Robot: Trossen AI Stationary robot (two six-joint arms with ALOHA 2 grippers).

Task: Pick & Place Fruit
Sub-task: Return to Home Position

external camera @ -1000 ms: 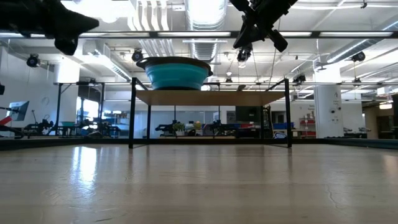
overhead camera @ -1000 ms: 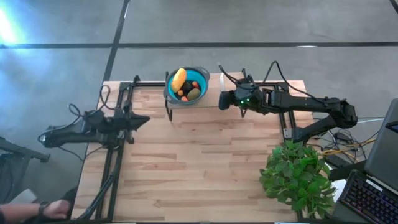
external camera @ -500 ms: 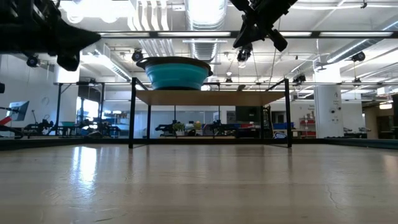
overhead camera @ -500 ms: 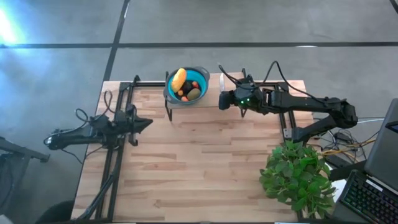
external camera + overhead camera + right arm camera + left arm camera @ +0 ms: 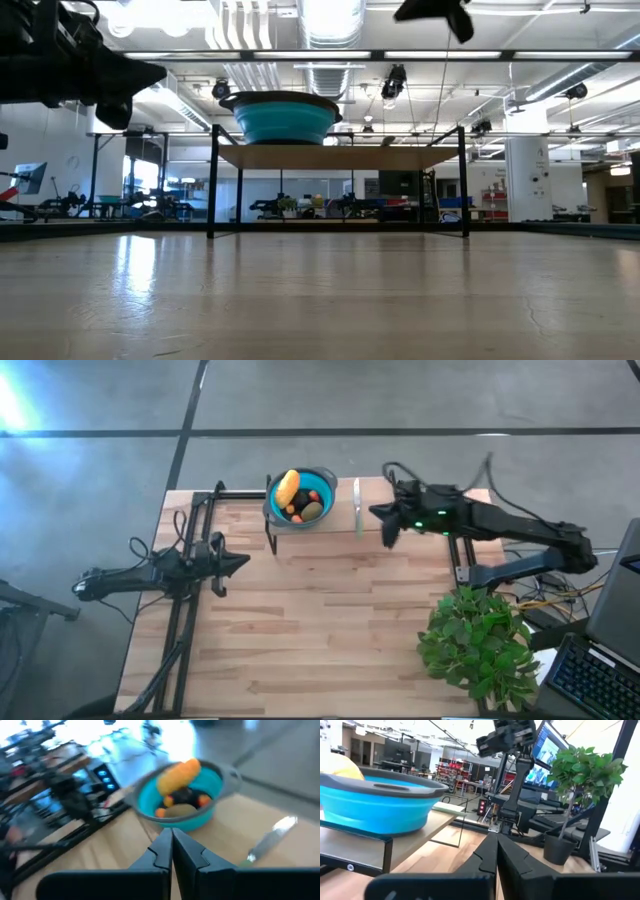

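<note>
The fruit lies in a blue bowl with a grey rim point(image 5: 300, 497) point(image 5: 180, 795) that stands on a raised wooden shelf point(image 5: 335, 156) at the table's far edge. In it are a yellow-orange oblong piece point(image 5: 179, 774), a dark round one point(image 5: 185, 795), an olive-green one point(image 5: 180, 810) and tiny orange and red pieces. My right gripper point(image 5: 376, 512) point(image 5: 172, 845) is shut and empty, in the air to the right of the bowl. My left gripper point(image 5: 243, 560) point(image 5: 496, 851) is shut and empty, above the table's left half, pointing right.
A thin knife point(image 5: 356, 506) point(image 5: 272, 837) lies on the shelf between the bowl and my right gripper. A leafy green plant point(image 5: 478, 645) stands at the table's near right corner. The shelf's black frame legs point(image 5: 212, 185) stand on the table. The wooden tabletop point(image 5: 320, 630) spreads out nearer.
My right gripper has drawn back from the knife toward the table's right edge and risen; the knife now shows whole on the shelf. My left gripper has come lower.
</note>
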